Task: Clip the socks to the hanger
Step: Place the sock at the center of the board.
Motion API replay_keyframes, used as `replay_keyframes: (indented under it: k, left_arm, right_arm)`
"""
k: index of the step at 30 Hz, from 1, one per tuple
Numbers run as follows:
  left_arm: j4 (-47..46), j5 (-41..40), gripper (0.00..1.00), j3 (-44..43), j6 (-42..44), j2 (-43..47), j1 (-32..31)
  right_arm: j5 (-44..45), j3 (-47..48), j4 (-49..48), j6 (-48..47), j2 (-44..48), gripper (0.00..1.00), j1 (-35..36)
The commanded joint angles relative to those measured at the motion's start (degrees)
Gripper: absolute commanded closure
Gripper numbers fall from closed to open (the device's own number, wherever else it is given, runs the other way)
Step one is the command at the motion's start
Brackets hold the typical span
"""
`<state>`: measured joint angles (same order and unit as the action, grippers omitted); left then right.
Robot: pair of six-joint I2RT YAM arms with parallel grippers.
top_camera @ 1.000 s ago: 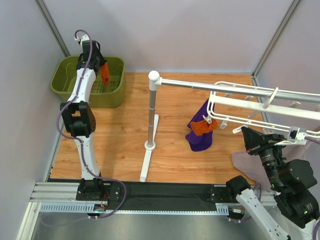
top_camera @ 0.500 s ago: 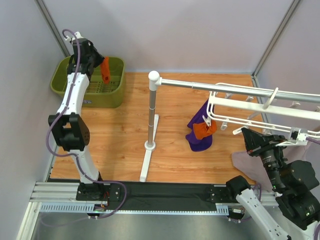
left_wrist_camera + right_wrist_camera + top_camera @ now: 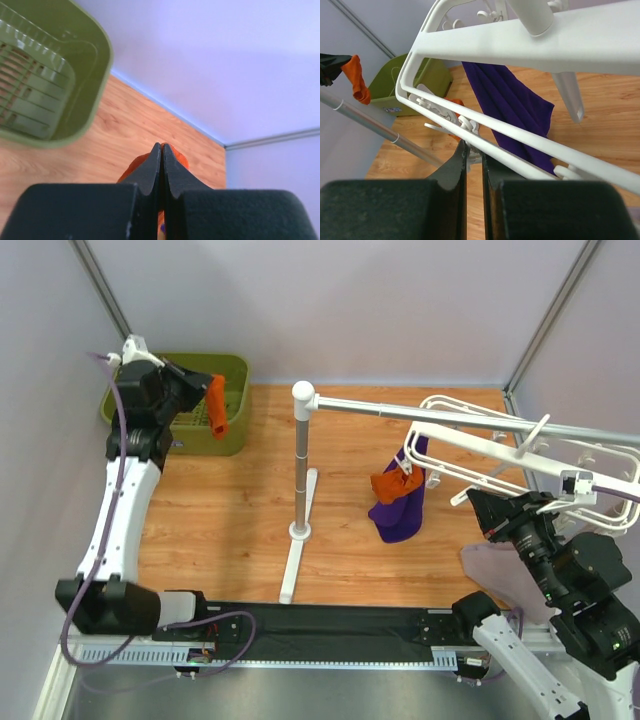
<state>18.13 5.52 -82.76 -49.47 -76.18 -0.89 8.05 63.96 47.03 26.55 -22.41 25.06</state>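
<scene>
Down at the near right, the right claw point(image 3: 473, 150) stays clenched on the hanger point(image 3: 600, 37), and it has dragged the frame over and tilted it under the rail point(image 3: 400, 410); one sock point(image 3: 390, 485) already hangs clipped there, against the purple cloth point(image 3: 400, 522); far left, the left claw point(image 3: 200, 390), pinched shut on the second sock point(image 3: 215, 408), has lifted it clear of the green basket point(image 3: 232, 432); carrying it across to a free clip looks next.
</scene>
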Motion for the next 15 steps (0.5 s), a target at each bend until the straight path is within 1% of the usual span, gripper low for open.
replay_keyframes:
  k: [1,2,4,5,6,7,8,9,11,12,13,14,15]
  left_arm:
    - [-0.6,1.9,1.0,5.1,-3.3,9.3,-2.3]
    - [0.1,2.5,1.0,6.5,-4.0,13.0,-2.5]
    - [0.8,4.3,1.0,11.4,-5.5,16.8,-3.4]
    - [0.6,4.9,1.0,13.2,-7.1,20.8,-4.9]
    - [0.3,5.8,1.0,16.9,-7.7,22.6,-6.0]
    - [0.3,6.1,1.0,18.5,-8.3,25.8,-7.3]
    - [0.7,5.9,1.0,19.9,-8.4,27.2,-8.8]
    - [0.9,5.1,1.0,22.6,-8.6,28.7,-12.3]
    - [1.6,3.9,1.0,25.4,-10.2,33.2,-15.8]
    - [0.7,2.5,1.0,28.7,-11.0,34.9,-19.9]
    - [-1.2,1.4,1.0,30.5,-12.1,36.5,-22.3]
    - [-2.6,0.5,1.0,32.4,-14.7,40.0,-24.6]
    - [-3.9,-2.1,1.0,35.7,-16.1,41.6,-29.2]
  right_arm:
    - [-3.6,-0.9,8.7,-0.7,-1.1,1.0,0.2]
    - [-3.7,-0.9,8.8,-1.1,-1.1,1.0,0.2]
    - [-4.5,-0.7,9.3,-1.1,-1.2,1.0,0.2]
    - [-4.9,-0.8,9.3,-1.1,-1.1,1.0,0.2]
    - [-5.2,-0.9,9.5,-1.1,-1.1,1.0,0.2]
    - [-5.1,-1.0,9.5,-0.9,-1.0,1.0,0.2]
    - [-5.2,-1.0,9.7,-0.9,-1.1,1.0,0.1]
    - [-5.6,-0.9,9.6,-1.0,-1.0,1.0,0.2]
    - [-5.7,-0.5,9.7,-1.3,-0.6,1.0,0.2]
    - [-5.8,-0.2,10.0,-1.6,-0.5,1.0,0.2]
    - [-6.1,0.1,10.1,-1.8,-0.6,1.0,0.1]
    - [-6.2,0.4,10.5,-2.0,-0.5,1.0,0.2]
    - [-6.9,0.9,10.6,-2.0,-0.7,1.0,0.1]
